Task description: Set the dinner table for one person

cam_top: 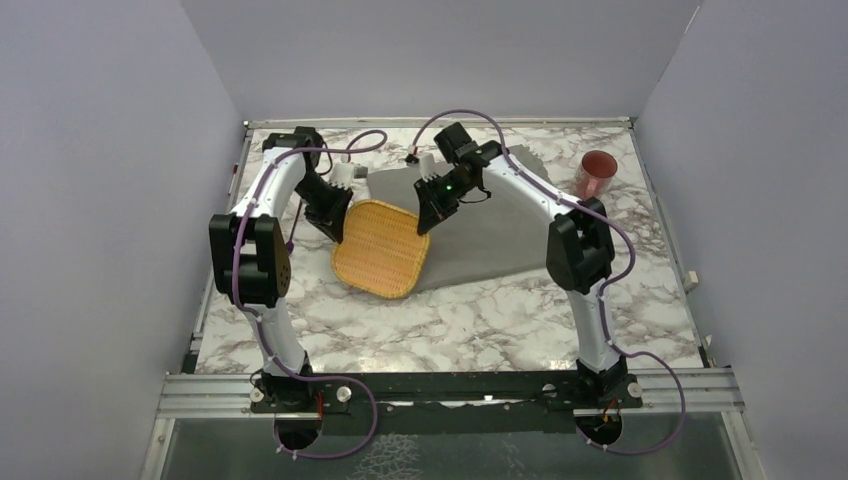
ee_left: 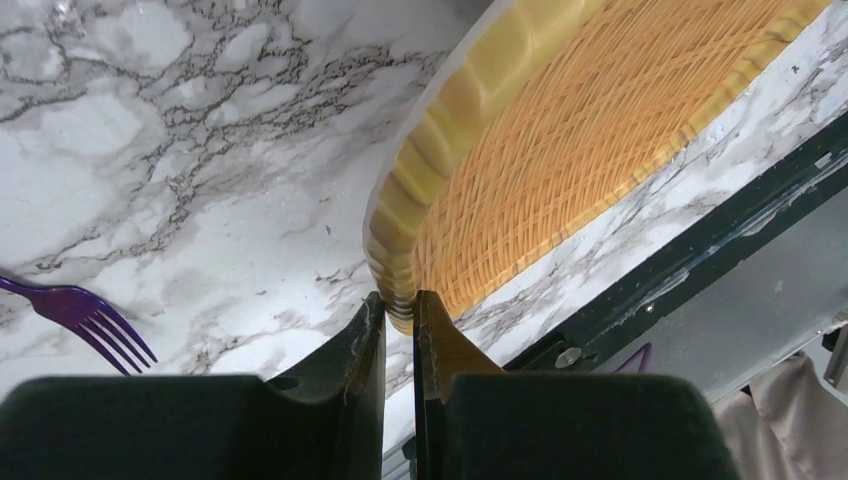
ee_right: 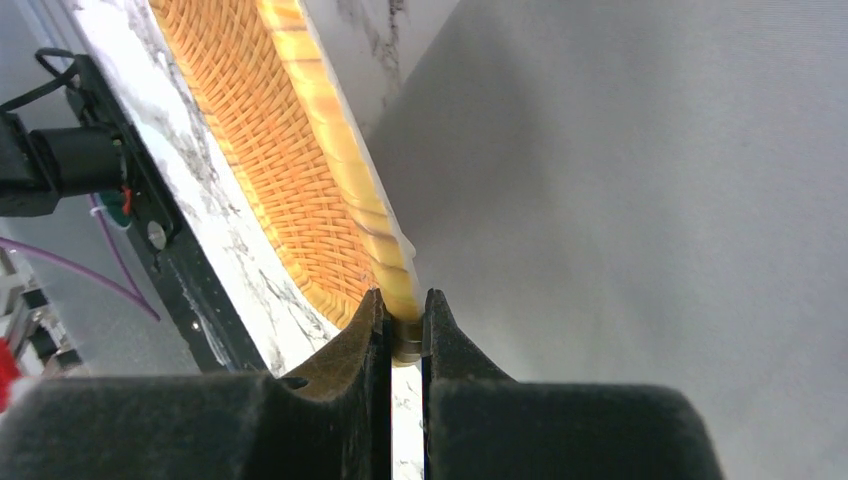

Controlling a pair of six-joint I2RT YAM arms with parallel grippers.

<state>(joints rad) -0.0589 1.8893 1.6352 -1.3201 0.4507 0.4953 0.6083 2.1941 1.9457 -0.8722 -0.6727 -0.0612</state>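
A purple fork is lying on the marble off to the left of the left claw, tines pointing toward the claw and well apart from its fingers. The left claw is clenching the scalloped rim of a woven plate, its two dark fingers pressing on either side of that rim with only the rim's thickness between them. From this claw the plate is stretching away ahead and to the right, its yellow-orange weave facing up. The dinner table, white with grey veins and metal edging, is spreading beneath both claws and out to every side of them. The plate is hanging above the tabletop, clear of it. Across the plate, the right claw is gripping the opposite rim in the same way, fingers nearly together with the rim caught between them; from this claw the plate is running ahead and to the left. A grey placemat is lying under and to the right of the right claw, and the plate's right side is overlapping its left edge. Farther right of that claw, well apart and near the table's far right corner, a pink cup is standing upright on the marble.
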